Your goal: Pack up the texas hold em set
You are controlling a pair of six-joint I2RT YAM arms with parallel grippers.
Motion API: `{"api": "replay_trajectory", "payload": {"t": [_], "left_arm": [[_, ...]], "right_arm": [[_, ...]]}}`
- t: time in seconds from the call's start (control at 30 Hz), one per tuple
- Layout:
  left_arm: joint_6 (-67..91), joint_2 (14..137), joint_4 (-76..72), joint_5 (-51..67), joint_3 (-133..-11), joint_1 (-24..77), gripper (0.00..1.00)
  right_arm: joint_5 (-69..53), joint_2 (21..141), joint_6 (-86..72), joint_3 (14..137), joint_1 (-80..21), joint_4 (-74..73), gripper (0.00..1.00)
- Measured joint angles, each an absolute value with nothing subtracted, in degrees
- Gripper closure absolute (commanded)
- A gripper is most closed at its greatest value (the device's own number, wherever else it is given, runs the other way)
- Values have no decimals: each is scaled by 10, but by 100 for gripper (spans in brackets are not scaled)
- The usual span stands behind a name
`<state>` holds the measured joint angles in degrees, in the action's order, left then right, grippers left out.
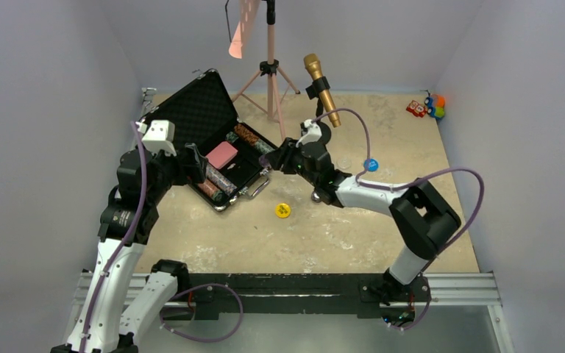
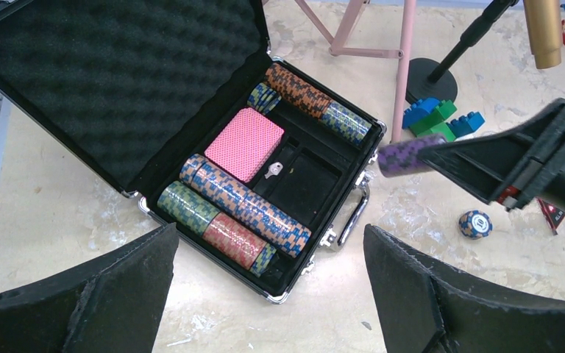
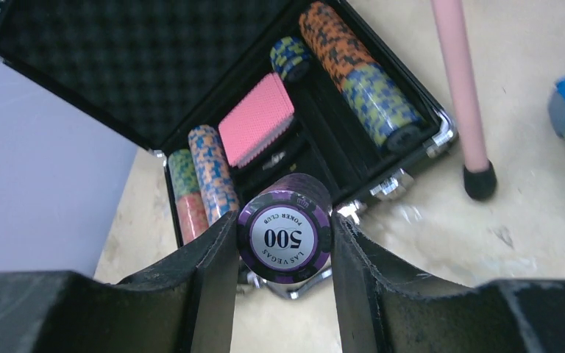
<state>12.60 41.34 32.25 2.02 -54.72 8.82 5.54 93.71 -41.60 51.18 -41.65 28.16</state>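
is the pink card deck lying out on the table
No, the pink card deck lies inside the open briefcase, in a middle compartment between the chip rows.

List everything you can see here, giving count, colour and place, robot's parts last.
briefcase: one, black, silver-edged, open on the table
chip stacks: several, mixed colours, in the briefcase
card deck: one, pink, in the briefcase
purple chip stack: one, in the right gripper
yellow button: one, table, before the briefcase
blue button: one, table, right of the briefcase
tripod: one, pink, behind the briefcase
toy blocks: few, green and blue, by the tripod
microphone: one, gold, beside the tripod
left gripper: one, black, open, over the briefcase
right gripper: one, black, shut on the purple chip stack
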Motion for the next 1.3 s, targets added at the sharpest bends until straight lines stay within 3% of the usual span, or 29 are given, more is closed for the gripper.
{"api": "replay_trajectory", "payload": {"t": [0.37,1.0,1.3], "left_arm": [[126,412,322,14,-545,88,1],[126,415,322,14,-545,88,1],[126,415,322,14,-545,88,0]], "right_arm": [[86,1089,-409,623,-422,331,100],[114,1182,-383,660,-431,369,100],[127,1185,-374,661,-435,378,47]]}}
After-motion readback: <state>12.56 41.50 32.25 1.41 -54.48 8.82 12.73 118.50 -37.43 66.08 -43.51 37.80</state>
